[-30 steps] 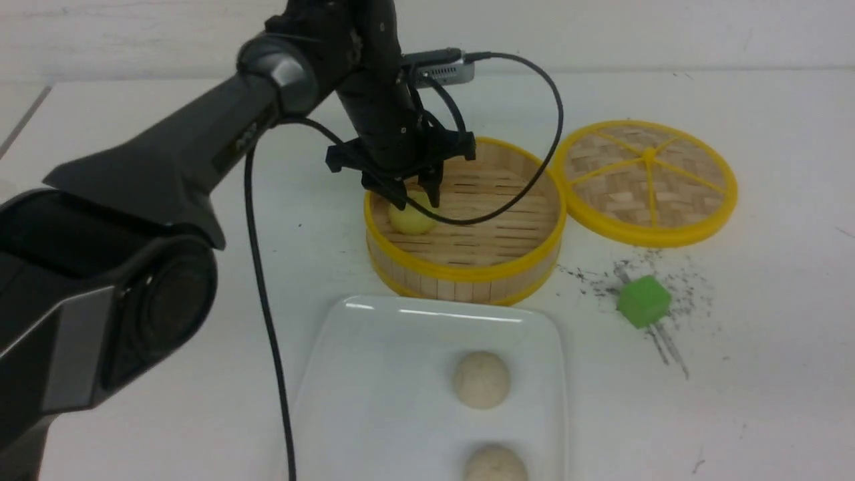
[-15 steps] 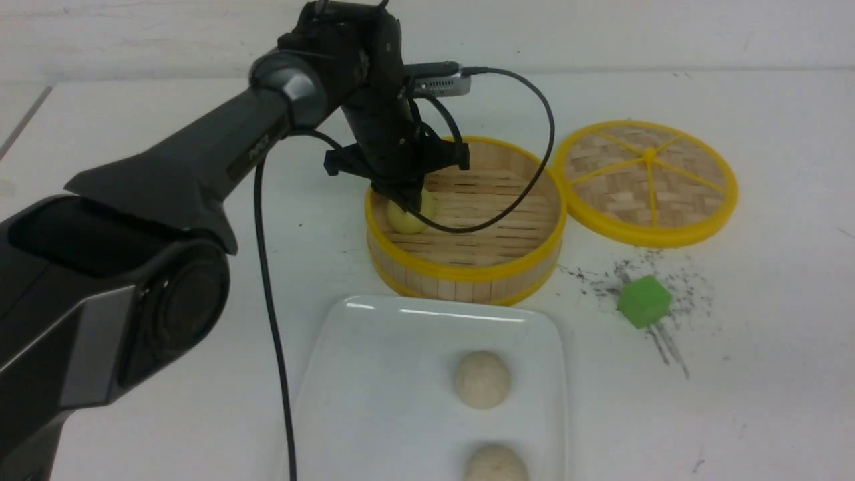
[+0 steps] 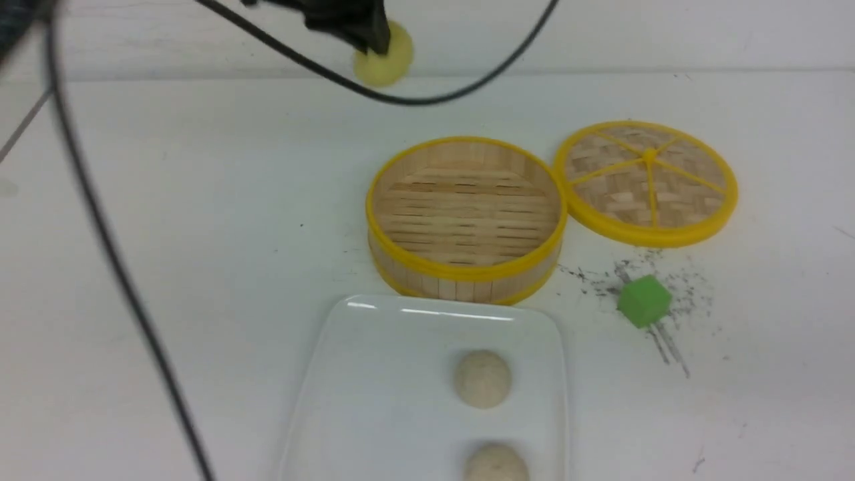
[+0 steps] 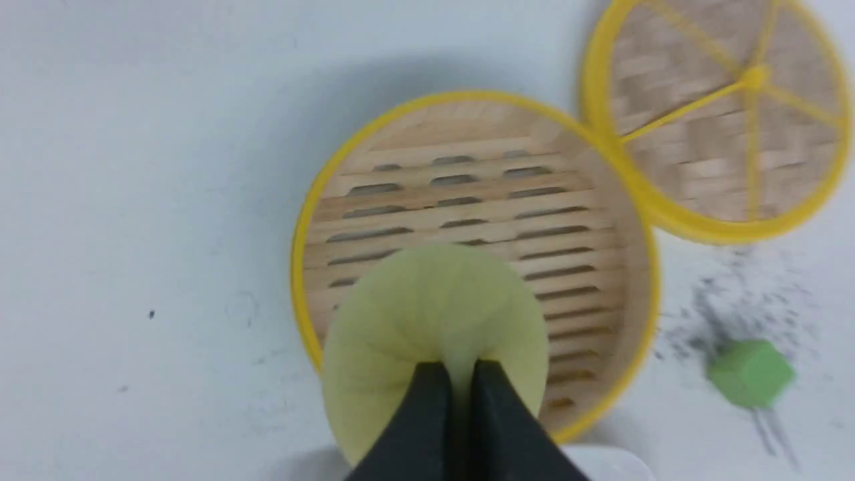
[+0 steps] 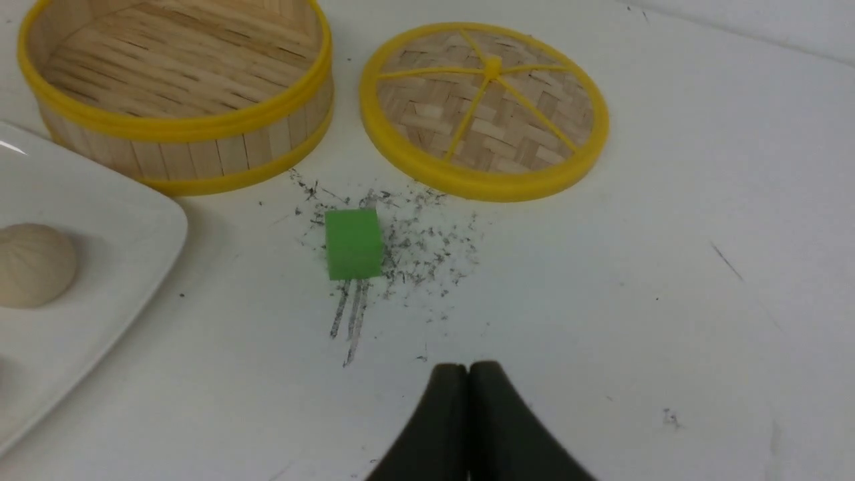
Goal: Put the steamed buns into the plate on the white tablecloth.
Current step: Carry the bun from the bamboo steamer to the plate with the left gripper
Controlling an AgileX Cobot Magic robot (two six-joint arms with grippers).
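The white tablecloth (image 3: 167, 234), smudged dark around a green cube (image 3: 643, 300), runs back to a pale wall. The left gripper (image 4: 454, 384) is pinched tight on the pale yellow bun (image 4: 434, 314), high above the empty bamboo steamer (image 3: 467, 267). From those jaws the plate (image 3: 374, 374) lies below and toward the robot, just past the steamer. Two beige buns (image 3: 482, 379) sit on its right half and its left half is bare. The right gripper (image 5: 469, 384), closed with nothing between its fingers, is well apart from the bun, over cloth near the cube.

This looks like a robot test bench in a lab: a scuffed, smudged white tablecloth (image 3: 167, 234) against a bare pale wall (image 3: 668, 33). On it stand prop-like items: a yellow-rimmed bamboo steamer (image 3: 461, 284), its lid (image 3: 646, 180) and a green cube (image 3: 643, 300). A black cable (image 3: 117, 267) trails across the view.
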